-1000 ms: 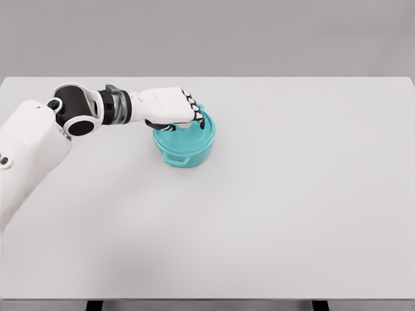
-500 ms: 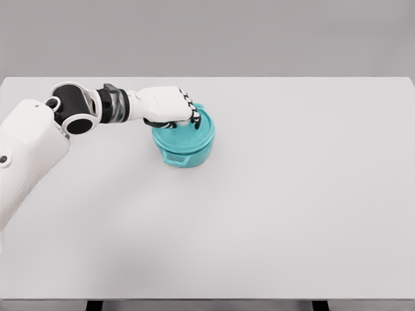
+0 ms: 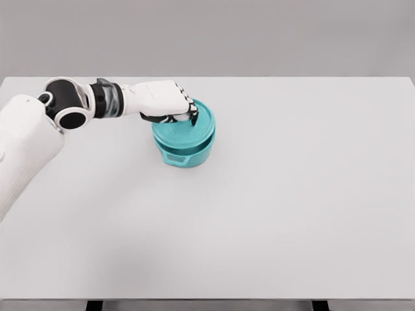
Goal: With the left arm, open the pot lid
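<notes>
A teal pot [image 3: 185,150] stands on the white table [image 3: 292,194], left of the middle toward the back. Its teal lid [image 3: 193,128] is tilted and raised slightly off the pot's rim. My left hand [image 3: 183,111] reaches in from the left and sits over the lid's top, its fingers curled down on the lid's knob, which is hidden under the hand. The right arm does not show.
The table's far edge runs just behind the pot. A small handle [image 3: 174,157] sticks out of the pot's front left side. A plain grey wall lies behind the table.
My left hand has risen and drawn slightly back and left. The lid has lifted with it and now sits tilted above the pot's rim.
</notes>
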You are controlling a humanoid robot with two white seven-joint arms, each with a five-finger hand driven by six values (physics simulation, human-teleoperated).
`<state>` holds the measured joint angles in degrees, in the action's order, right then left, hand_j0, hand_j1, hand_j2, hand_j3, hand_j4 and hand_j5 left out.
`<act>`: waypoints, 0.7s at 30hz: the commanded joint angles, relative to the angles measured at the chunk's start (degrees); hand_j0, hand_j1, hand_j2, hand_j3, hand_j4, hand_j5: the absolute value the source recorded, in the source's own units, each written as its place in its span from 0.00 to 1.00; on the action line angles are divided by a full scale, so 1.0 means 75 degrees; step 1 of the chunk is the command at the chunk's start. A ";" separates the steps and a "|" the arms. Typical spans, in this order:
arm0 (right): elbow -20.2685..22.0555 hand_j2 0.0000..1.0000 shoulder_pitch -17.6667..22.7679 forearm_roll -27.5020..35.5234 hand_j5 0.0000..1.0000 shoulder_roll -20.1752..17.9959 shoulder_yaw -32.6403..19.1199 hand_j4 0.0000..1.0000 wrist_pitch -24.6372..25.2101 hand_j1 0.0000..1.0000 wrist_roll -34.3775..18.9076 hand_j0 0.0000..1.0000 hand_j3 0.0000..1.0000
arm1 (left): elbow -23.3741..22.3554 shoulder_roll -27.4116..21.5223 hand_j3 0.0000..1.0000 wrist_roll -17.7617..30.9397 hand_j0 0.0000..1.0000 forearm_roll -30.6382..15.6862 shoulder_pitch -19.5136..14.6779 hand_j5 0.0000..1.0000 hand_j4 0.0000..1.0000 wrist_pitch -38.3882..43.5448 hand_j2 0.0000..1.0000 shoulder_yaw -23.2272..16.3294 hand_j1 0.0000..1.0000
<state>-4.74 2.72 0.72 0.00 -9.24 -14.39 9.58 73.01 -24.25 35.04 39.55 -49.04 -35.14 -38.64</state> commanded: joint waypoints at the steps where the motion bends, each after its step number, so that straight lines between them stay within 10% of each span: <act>1: -0.0001 1.00 0.0000 0.0009 1.00 0.0000 0.0001 1.00 -0.0003 1.00 0.0000 1.00 1.00 | -0.0008 -0.0013 0.46 -0.0005 0.46 -0.0222 0.0000 0.46 0.46 0.0019 0.46 0.0008 0.46; 16: -0.0001 1.00 0.0000 0.0009 1.00 0.0000 0.0001 1.00 0.0008 1.00 0.0000 1.00 1.00 | -0.0020 -0.1290 0.43 -0.0005 0.43 -0.0855 -0.0012 0.43 0.43 0.0019 0.43 0.0805 0.43; 21: -0.0001 1.00 0.0000 0.0009 1.00 0.0000 0.0001 1.00 -0.0003 1.00 0.0000 1.00 1.00 | -0.1097 -0.1478 0.43 -0.0005 0.43 -0.0843 0.0012 0.43 0.43 0.0019 0.43 0.0828 0.43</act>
<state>-4.74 2.72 0.73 0.00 -9.23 -14.37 9.58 67.42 -34.37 35.05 33.47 -48.96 -35.15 -32.86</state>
